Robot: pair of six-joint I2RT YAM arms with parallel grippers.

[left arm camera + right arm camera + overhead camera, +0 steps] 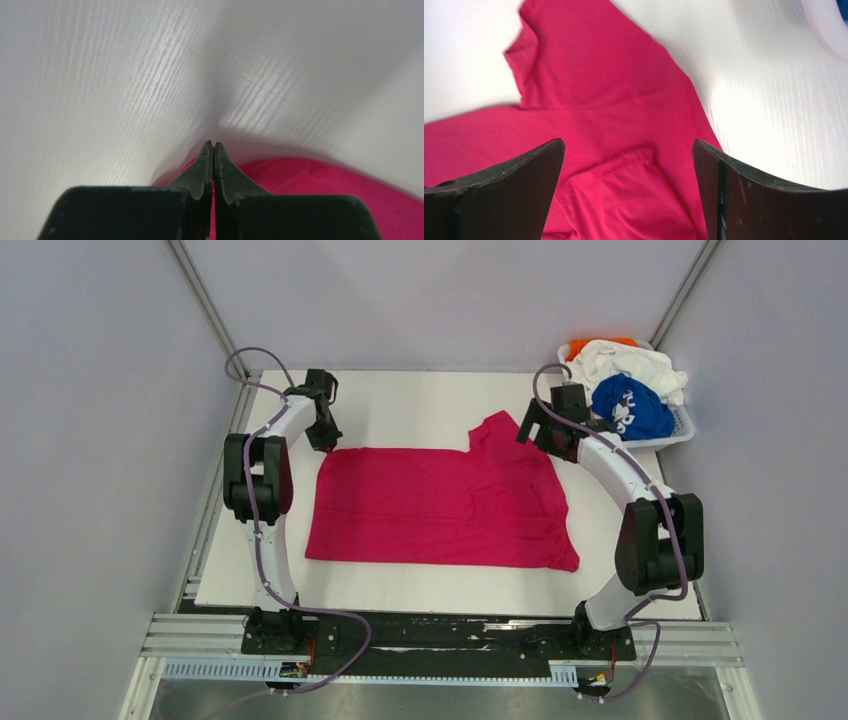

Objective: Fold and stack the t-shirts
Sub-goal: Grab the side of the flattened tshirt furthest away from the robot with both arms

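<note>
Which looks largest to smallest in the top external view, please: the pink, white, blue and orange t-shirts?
1. pink t-shirt, spread flat.
2. white t-shirt and blue t-shirt, both bunched up, look about alike.
3. orange t-shirt, mostly hidden; only a sliver shows.

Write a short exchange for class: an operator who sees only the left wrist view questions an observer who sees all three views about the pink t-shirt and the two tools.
Operator: My left tool looks shut on the pink t-shirt. Which part of the shirt is that?
Observer: Its far left corner, on the side away from the basket.
Operator: Is the right tool gripping anything?
Observer: No. It hangs wide open above the shirt's sleeve end, holding nothing.
</note>
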